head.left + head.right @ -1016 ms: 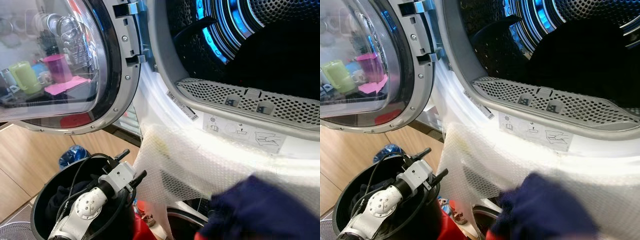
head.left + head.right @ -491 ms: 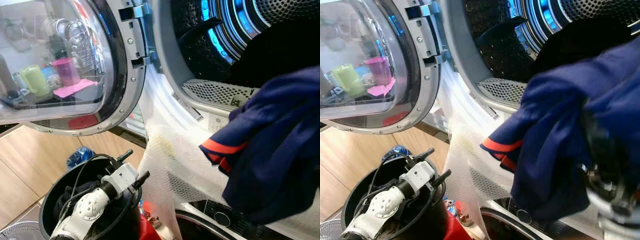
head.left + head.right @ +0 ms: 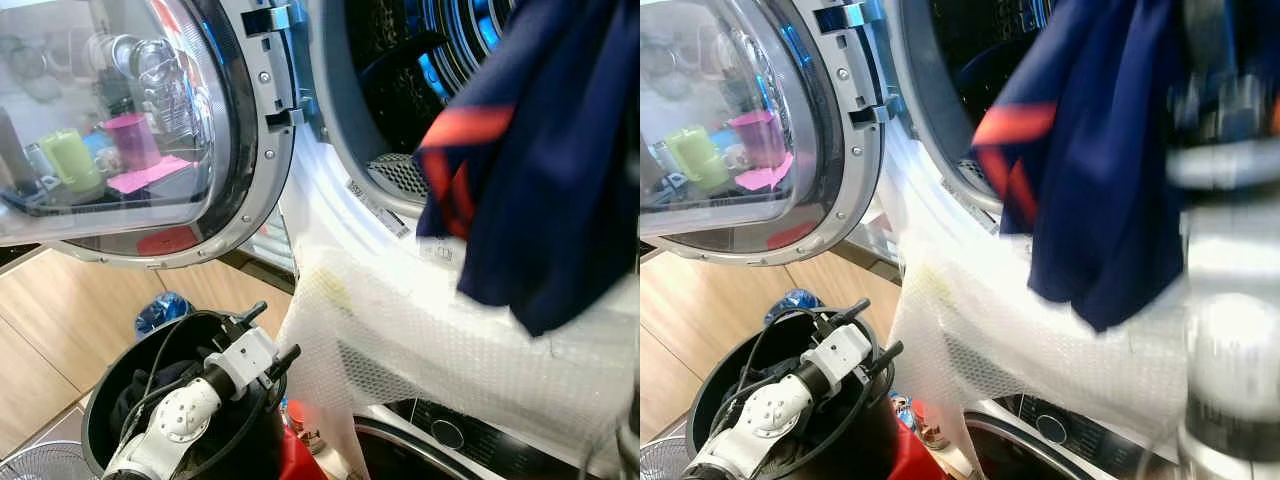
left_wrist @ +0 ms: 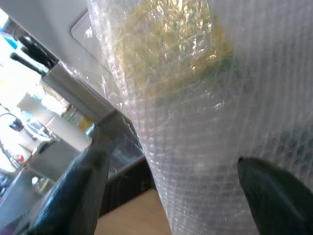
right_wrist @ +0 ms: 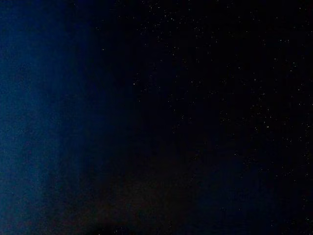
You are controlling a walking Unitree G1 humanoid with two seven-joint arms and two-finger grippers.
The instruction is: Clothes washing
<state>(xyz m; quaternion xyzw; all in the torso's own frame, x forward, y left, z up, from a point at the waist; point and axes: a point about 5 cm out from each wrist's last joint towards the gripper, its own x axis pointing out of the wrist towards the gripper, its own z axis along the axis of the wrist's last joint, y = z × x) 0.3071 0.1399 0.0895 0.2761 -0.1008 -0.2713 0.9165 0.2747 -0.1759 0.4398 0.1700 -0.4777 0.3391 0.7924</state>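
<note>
A soft navy-blue garment with an orange-red stripe (image 3: 520, 170) hangs limp in front of the open drum mouth of the white front-loading machine (image 3: 390, 110), above the sheet of white bubble wrap (image 3: 440, 340) draped over the lower door rim; the right gripper is buried in the dark cloth, so I cannot tell how its fingers stand. The left gripper (image 3: 262, 338) hovers spread and empty over the round black laundry bucket (image 3: 100, 420), facing the bubble wrap. The garment looks light and floppy, likely to drape and snag, so a bunched upper fold seems the best hold.
</note>
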